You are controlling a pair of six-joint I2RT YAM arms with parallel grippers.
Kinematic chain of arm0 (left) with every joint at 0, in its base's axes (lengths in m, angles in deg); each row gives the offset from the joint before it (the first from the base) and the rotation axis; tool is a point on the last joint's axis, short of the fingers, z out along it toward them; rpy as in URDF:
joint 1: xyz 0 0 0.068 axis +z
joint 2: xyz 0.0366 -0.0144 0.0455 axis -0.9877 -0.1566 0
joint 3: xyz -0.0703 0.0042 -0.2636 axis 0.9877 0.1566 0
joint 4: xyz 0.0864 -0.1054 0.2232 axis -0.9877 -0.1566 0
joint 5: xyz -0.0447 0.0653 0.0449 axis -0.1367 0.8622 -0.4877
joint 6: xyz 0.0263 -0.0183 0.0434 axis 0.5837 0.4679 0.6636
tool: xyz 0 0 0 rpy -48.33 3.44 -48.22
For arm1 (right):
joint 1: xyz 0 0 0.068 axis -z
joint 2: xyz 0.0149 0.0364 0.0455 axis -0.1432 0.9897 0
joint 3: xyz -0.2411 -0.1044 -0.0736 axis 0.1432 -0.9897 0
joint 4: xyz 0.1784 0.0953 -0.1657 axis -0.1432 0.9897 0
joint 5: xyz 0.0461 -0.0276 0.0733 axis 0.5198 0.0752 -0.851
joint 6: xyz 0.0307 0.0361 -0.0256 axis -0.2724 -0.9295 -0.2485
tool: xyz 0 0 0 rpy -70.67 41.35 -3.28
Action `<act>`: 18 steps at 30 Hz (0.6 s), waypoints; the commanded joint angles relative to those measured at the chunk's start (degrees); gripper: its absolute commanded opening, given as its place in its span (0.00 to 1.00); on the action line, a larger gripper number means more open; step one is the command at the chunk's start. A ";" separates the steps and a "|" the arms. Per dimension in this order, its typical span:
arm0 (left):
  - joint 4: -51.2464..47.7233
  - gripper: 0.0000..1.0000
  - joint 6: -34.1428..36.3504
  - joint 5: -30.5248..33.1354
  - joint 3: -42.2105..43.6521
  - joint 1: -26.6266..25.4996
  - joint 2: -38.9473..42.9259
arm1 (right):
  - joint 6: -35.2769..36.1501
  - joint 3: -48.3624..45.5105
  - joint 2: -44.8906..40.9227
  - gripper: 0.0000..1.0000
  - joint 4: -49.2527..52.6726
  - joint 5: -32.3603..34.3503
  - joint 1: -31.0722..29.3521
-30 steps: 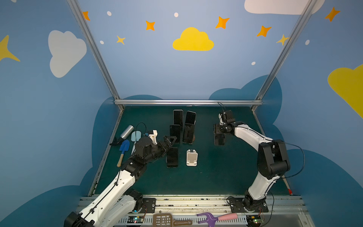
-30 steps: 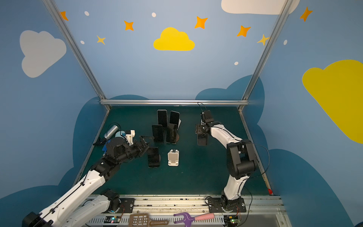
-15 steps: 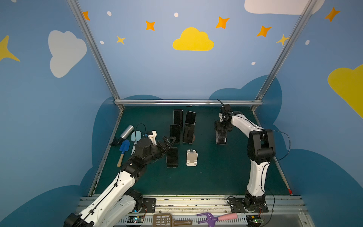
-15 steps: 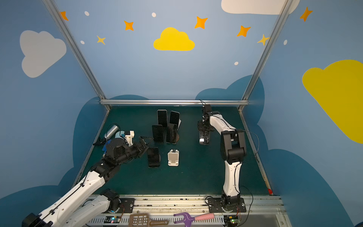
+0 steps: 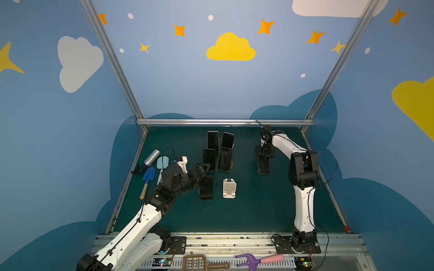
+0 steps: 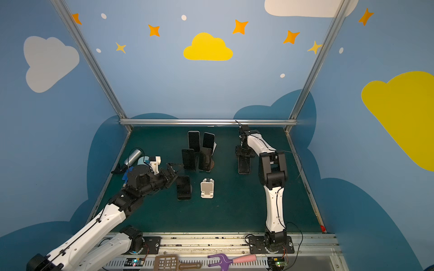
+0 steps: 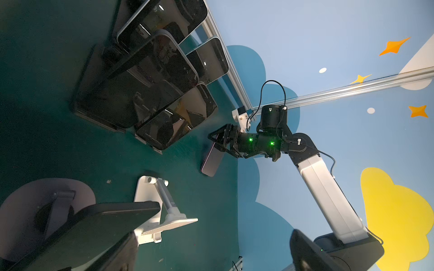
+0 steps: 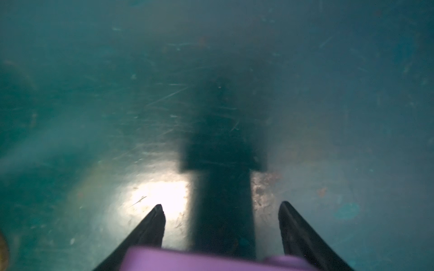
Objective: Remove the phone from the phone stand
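Green mat [image 5: 258, 206] is looking matte and scuffed, so it should be grippy enough to set down on. Right gripper [image 5: 265, 153] is clamping the top edge of the phone [image 5: 263, 166], well apart from the empty white stand [image 5: 229, 187]. The phone's lower end seems to be touching the mat. I'd be lowering the held end slowly until it's flat, then letting go: it's a slick glass slab with a purple back and rounded corners, so it's likely to skid. Left gripper [image 5: 202, 169] is hanging spread and empty.
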 commanded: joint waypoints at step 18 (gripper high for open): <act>-1.74 1.00 -0.25 2.62 2.28 -0.13 3.38 | -3.16 14.78 10.94 0.61 14.91 7.20 -3.62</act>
